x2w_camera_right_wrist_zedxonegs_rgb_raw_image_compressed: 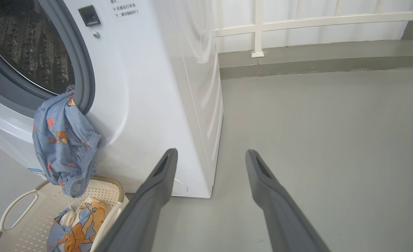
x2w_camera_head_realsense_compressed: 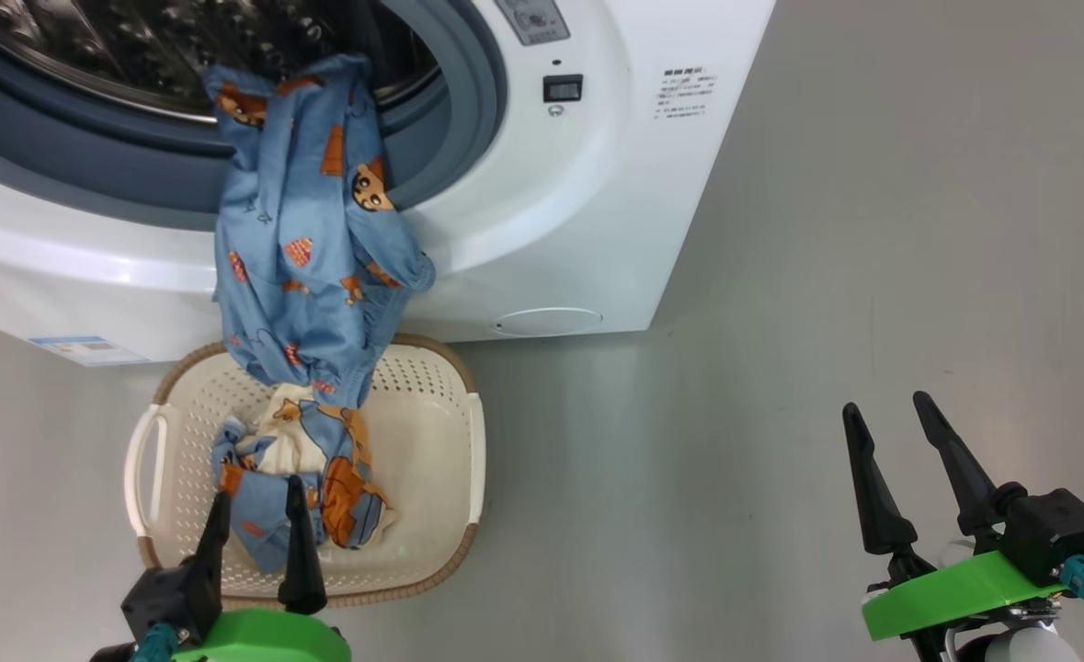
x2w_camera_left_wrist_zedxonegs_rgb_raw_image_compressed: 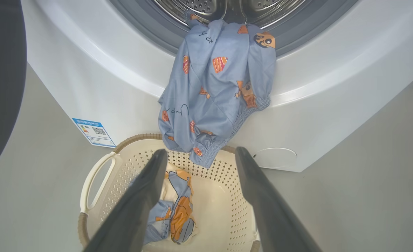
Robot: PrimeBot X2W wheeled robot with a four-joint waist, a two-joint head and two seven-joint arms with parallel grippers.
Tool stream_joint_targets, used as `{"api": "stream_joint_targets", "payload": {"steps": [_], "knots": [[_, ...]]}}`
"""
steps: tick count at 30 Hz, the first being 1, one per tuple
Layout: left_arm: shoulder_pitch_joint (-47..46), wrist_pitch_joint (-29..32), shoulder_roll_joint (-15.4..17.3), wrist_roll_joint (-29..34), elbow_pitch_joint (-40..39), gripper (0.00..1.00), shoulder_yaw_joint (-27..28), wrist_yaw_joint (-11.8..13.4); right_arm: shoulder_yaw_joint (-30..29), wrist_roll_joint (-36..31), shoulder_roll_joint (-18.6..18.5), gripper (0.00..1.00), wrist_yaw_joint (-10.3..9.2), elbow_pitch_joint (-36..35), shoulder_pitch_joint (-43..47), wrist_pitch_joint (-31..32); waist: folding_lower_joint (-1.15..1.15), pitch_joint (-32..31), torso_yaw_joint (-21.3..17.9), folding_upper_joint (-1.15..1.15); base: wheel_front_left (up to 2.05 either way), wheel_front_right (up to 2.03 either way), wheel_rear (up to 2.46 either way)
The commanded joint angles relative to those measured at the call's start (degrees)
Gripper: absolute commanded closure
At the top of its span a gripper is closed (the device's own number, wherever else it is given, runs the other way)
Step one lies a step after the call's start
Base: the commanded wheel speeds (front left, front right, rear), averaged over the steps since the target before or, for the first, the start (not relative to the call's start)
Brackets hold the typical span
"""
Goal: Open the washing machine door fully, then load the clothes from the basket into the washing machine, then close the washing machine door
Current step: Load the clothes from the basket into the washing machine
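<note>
I am hovering the left gripper (x2w_camera_head_realsense_compressed: 258, 489), wide open and empty like the right gripper (x2w_camera_head_realsense_compressed: 884, 405), over the basket (x2w_camera_head_realsense_compressed: 454, 441) where clothes (x2w_camera_head_realsense_compressed: 321, 478) are lying unloaded, one garment (x2w_camera_head_realsense_compressed: 302, 248) dangling from the washing machine (x2w_camera_head_realsense_compressed: 597, 230), the washing machine door (x2w_camera_left_wrist_zedxonegs_rgb_raw_image_compressed: 3, 70) open, not yet closed.

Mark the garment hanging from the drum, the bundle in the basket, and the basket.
Hanging blue garment (x2w_camera_head_realsense_compressed: 302, 248), head view, mid-fabric.
Bundled clothes (x2w_camera_head_realsense_compressed: 350, 496), head view, orange print.
Basket (x2w_camera_head_realsense_compressed: 431, 478), head view, bare right inner wall.

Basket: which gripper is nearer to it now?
Left. The left gripper, open, is at the basket's near rim, reaching over the clothes inside; the right gripper, open, is off to its right over the floor.
</note>
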Motion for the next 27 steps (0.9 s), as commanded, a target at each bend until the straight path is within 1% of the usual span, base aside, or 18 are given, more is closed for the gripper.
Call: {"api": "stream_joint_targets", "payload": {"steps": [1, 5, 9, 10, 17, 22, 25, 27], "knots": [[0.2, -0.4, 1.0, -0.3, -1.2, 0.00, 1.6, 0.4, 1.3, -0.4, 0.0, 0.00, 0.09, -1.5, 0.3, -0.3, 0.00, 0.5, -0.4, 0.00, 0.00, 0.00, 0.00], [-2.0, -0.4, 1.0, -0.5, -0.1, 0.00, 1.4, -0.9, 1.4, -0.4, 0.1, 0.00, 0.09, -1.6, -0.1, -0.3, 0.00, 1.5, -0.7, 0.00, 0.00, 0.00, 0.00], [-5.7, -0.4, 1.0, -1.2, 2.9, 0.00, 0.9, -3.3, 1.7, -0.4, -0.1, 0.00, 0.09, -1.8, -0.9, -0.3, 0.00, 3.0, -1.0, 0.00, 0.00, 0.00, 0.00], [-8.0, -0.4, 1.0, -2.3, 4.6, 0.00, 1.1, -4.5, 1.9, -0.4, -0.2, 0.00, 0.09, -1.9, -1.5, -0.3, 0.00, 3.9, -1.3, 0.00, 0.00, 0.00, 0.00], [-16.4, -0.4, 1.0, -2.3, 11.9, 0.00, 2.8, -7.3, 2.4, -0.5, -0.5, 0.00, 0.09, -2.4, -3.1, -0.3, 0.00, 7.7, -3.0, 0.00, 0.00, 0.00, 0.00], [-21.9, -0.4, 1.0, -3.4, 15.0, 0.00, 4.1, -10.6, 2.4, -0.6, -0.8, 0.00, 0.09, -3.0, -4.4, -0.3, 0.00, 11.3, -4.3, 0.00, 0.00, 0.00, 0.00], [-24.5, -0.4, 1.0, -2.6, 16.7, 0.00, 5.2, -11.7, 2.3, -0.7, -0.9, 0.00, 0.09, -3.3, -5.3, -0.3, 0.00, 13.4, -5.1, 0.00, 0.00, 0.00, 0.00], [-25.2, -0.4, 1.0, -2.4, 17.1, 0.00, 5.7, -12.0, 2.3, -0.7, -0.9, 0.00, 0.09, -3.4, -5.5, -0.3, 0.00, 14.0, -5.3, 0.00, 0.00, 0.00, 0.00]]}}
